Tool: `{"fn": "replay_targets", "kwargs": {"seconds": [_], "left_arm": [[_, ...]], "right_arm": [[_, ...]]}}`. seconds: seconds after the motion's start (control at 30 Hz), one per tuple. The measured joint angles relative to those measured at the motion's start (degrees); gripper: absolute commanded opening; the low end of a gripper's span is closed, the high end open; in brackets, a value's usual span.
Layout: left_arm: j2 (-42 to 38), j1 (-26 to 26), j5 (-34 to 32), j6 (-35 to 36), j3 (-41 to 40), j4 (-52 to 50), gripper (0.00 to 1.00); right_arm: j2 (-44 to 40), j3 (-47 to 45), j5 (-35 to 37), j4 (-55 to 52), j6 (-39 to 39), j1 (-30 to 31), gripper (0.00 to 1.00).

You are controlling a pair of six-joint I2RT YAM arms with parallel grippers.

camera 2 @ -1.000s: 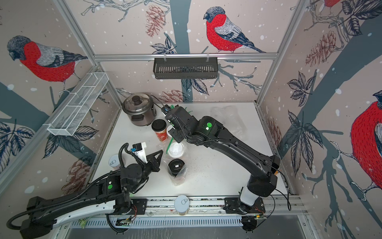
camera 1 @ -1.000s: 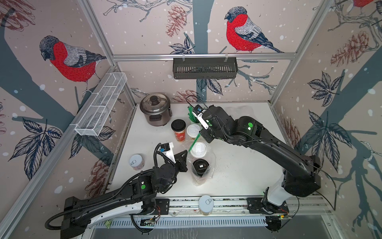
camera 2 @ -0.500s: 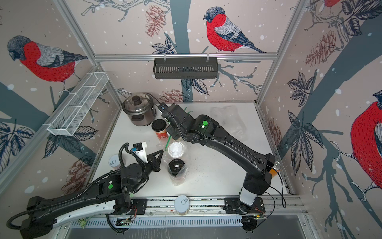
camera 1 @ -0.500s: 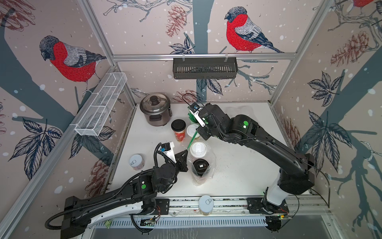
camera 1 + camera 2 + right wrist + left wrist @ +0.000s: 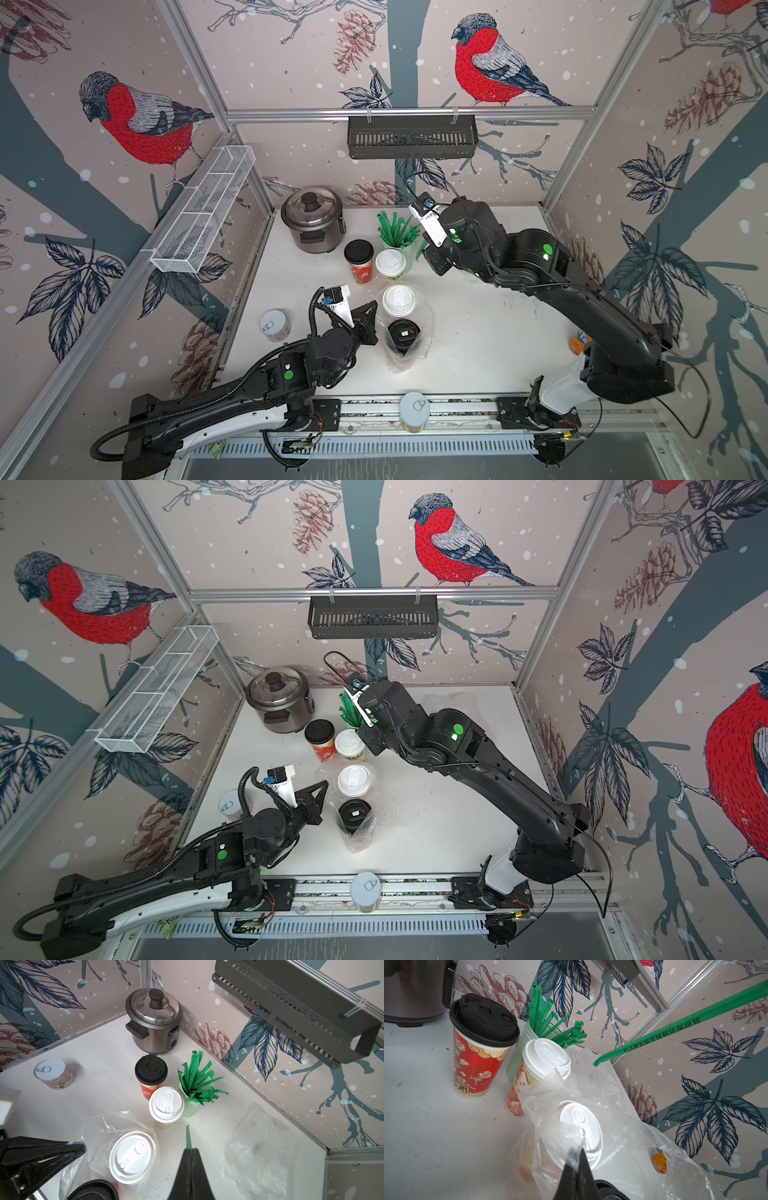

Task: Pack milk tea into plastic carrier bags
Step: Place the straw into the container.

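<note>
Two milk tea cups stand inside a clear plastic carrier bag [image 5: 419,332]: a white-lidded one [image 5: 398,300] and a black-lidded one [image 5: 403,334]. My left gripper [image 5: 579,1151] is shut on a fold of that bag's rim, beside the white lid [image 5: 580,1126]. Two more cups stand loose behind: a red one with a black lid [image 5: 358,259] and a cream one with a white lid [image 5: 390,264]. My right gripper [image 5: 190,1149] hangs above the table, shut on a green straw [image 5: 188,1136]. A second clear bag [image 5: 259,1147] lies flat near the back wall.
A rice cooker [image 5: 312,220] stands at the back left, and a pale green cup of green straws [image 5: 399,235] stands behind the loose cups. One pull-tab can [image 5: 274,326] sits by the left wall, another [image 5: 413,411] on the front rail. An orange item [image 5: 579,340] lies at the right.
My right gripper has risen and drawn back to the right with the green straw, away from the cups. The left gripper and the bag have stayed put.
</note>
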Motion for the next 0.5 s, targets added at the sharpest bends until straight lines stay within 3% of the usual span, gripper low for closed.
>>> {"fn": "replay_targets", "kwargs": {"seconds": [0.23, 0.5], "left_arm": [[0.3, 0.0, 0.0, 0.0, -0.1, 0.0, 0.0], [0.4, 0.0, 0.1, 0.0, -0.2, 0.1, 0.0]], "right_arm": [[-1.8, -3.6, -3.4, 6.3, -1.5, -6.6, 0.0], [6.1, 1.9, -9.6, 13.6, -3.3, -13.1, 0.0]]}}
